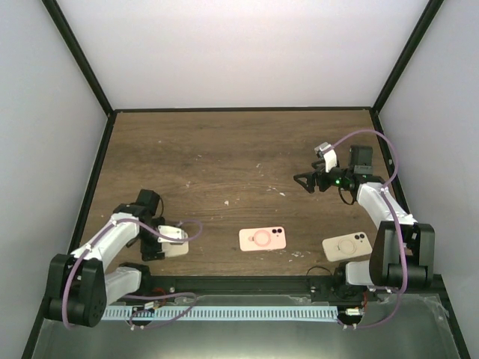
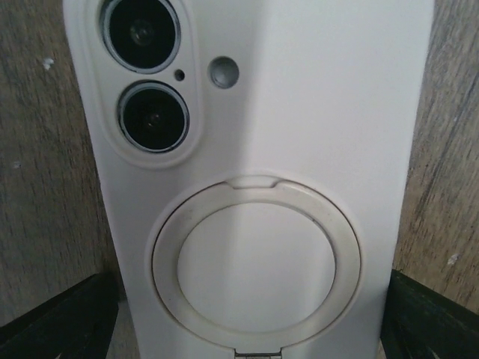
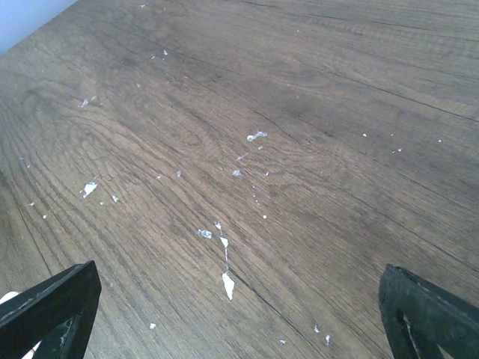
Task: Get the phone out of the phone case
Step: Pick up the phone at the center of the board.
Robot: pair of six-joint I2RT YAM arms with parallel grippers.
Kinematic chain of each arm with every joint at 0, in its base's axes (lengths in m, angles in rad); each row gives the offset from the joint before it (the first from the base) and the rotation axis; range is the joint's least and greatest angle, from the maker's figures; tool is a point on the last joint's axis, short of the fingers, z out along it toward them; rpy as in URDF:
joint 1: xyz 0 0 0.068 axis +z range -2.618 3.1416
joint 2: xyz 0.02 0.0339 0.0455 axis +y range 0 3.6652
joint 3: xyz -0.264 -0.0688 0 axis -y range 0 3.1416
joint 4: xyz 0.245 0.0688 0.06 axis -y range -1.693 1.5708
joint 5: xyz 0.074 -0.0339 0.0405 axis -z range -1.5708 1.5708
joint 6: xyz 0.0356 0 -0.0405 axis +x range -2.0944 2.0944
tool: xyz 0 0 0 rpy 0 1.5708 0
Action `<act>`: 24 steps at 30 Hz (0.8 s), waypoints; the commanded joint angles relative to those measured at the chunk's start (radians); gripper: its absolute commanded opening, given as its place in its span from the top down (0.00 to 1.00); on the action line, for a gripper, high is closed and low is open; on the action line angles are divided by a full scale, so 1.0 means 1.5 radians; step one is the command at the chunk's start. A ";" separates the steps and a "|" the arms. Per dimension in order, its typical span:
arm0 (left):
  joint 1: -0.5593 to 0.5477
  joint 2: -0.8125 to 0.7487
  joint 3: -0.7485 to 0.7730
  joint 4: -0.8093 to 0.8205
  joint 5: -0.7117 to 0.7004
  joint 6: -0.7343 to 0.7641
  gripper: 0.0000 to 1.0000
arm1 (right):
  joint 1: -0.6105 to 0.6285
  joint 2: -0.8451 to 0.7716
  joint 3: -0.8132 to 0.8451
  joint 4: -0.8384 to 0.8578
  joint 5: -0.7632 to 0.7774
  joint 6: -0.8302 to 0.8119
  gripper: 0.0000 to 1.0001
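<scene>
Both long edges of the white cased phone [image 2: 299,112] sit between the open left gripper [image 1: 162,243] jaws; right gripper [image 1: 302,179] jaws gape apart, well away.

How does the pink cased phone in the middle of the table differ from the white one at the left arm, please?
Colour: the pink phone is salmon pink, the white phone off-white.
Place: the pink phone lies mid-table near the front edge; the white phone lies at the front left.
Contact: no tool is near the pink phone; the white phone sits between the left tool's fingers.
Both lie back up, with a ring on the case.
</scene>
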 commanded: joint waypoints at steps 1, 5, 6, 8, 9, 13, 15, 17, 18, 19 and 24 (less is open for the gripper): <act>-0.024 0.021 -0.023 0.037 0.000 -0.031 0.12 | -0.004 0.001 0.021 0.004 0.002 0.005 0.00; -0.031 0.032 0.016 0.020 0.036 -0.060 0.29 | -0.004 0.002 0.023 0.003 -0.010 0.003 0.00; -0.031 0.034 0.028 0.012 0.049 -0.065 0.32 | -0.004 0.002 0.026 -0.002 -0.012 -0.001 0.00; -0.031 0.035 0.060 0.000 0.078 -0.076 0.36 | -0.004 0.002 0.038 -0.012 -0.013 -0.010 0.00; -0.031 0.036 0.073 -0.005 0.091 -0.081 0.37 | -0.004 0.001 0.045 -0.017 -0.014 -0.017 0.00; -0.032 0.045 0.116 -0.009 0.132 -0.103 0.41 | -0.003 -0.009 0.071 -0.036 -0.027 -0.058 0.00; -0.033 0.052 0.137 -0.011 0.151 -0.116 0.42 | -0.003 -0.012 0.085 -0.047 -0.036 -0.080 0.00; -0.037 0.060 0.160 -0.010 0.168 -0.143 0.42 | -0.002 -0.012 0.108 -0.068 -0.047 -0.104 0.00; -0.040 0.063 0.175 -0.010 0.178 -0.159 0.42 | 0.000 -0.010 0.125 -0.083 -0.051 -0.113 0.00; -0.043 0.065 0.191 -0.011 0.191 -0.176 0.43 | 0.003 -0.007 0.144 -0.100 -0.054 -0.120 0.00; -0.052 0.080 0.290 -0.054 0.325 -0.243 0.44 | 0.042 -0.007 0.212 -0.120 -0.078 -0.164 0.00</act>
